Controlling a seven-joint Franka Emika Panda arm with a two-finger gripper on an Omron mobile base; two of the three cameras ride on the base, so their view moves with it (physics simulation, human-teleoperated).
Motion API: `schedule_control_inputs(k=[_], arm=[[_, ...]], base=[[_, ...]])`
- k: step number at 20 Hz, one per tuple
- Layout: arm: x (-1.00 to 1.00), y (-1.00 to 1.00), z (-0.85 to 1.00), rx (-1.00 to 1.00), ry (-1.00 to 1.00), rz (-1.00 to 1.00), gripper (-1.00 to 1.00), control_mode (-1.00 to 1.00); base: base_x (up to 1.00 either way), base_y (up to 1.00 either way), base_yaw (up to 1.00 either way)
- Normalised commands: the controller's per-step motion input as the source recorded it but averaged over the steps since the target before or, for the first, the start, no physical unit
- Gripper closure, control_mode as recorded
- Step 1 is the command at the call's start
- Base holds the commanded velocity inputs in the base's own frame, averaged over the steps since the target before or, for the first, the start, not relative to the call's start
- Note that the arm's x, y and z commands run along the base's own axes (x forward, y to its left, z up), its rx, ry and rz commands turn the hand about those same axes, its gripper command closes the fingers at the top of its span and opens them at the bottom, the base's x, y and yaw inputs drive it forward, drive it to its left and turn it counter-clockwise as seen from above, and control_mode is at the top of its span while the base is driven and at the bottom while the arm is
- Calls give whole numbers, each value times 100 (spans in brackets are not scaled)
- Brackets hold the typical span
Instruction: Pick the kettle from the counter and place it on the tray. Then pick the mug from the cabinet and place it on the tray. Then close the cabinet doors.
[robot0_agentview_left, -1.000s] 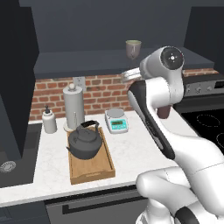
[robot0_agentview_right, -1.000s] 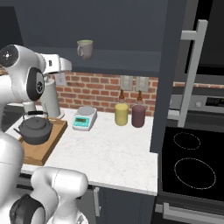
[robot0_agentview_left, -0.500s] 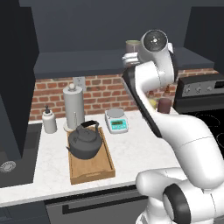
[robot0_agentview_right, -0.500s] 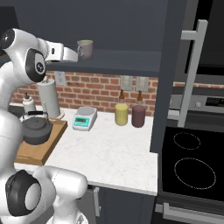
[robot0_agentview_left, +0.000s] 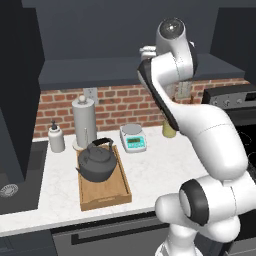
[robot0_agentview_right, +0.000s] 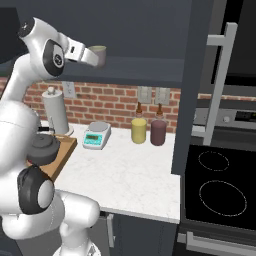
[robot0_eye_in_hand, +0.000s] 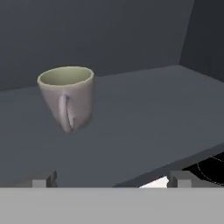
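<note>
Reaching up at the cabinet (robot0_agentview_left: 125, 70) shelf, the tool (robot0_eye_in_hand: 109, 179) has its fingers spread wide, gripping nothing; the mug (robot0_eye_in_hand: 67, 98) stands upright on that shelf just ahead of the tool, handle turned toward it, apart from both fingertips; the kettle (robot0_agentview_left: 98, 161) sits on the tray (robot0_agentview_left: 103, 191), which lies on the bench (robot0_agentview_left: 160, 162) below the cabinet.

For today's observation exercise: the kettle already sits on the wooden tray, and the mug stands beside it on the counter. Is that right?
Not quite. The kettle does sit on the tray, but the mug stands on the cabinet shelf, as the hand view shows.
</note>
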Motion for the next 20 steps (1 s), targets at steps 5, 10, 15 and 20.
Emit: schedule_control_inputs(k=[5, 10, 15, 20], arm=[[38, 0, -3, 12, -1, -4, -100, -100], [29, 0, -9, 3, 0, 0, -100, -100], [39, 0, -15, 0, 0, 0, -100, -100], [24, 1, -4, 0, 0, 0, -100, -100]], base=[[0, 0, 0], [0, 0, 0], [0, 0, 0], [0, 0, 0]])
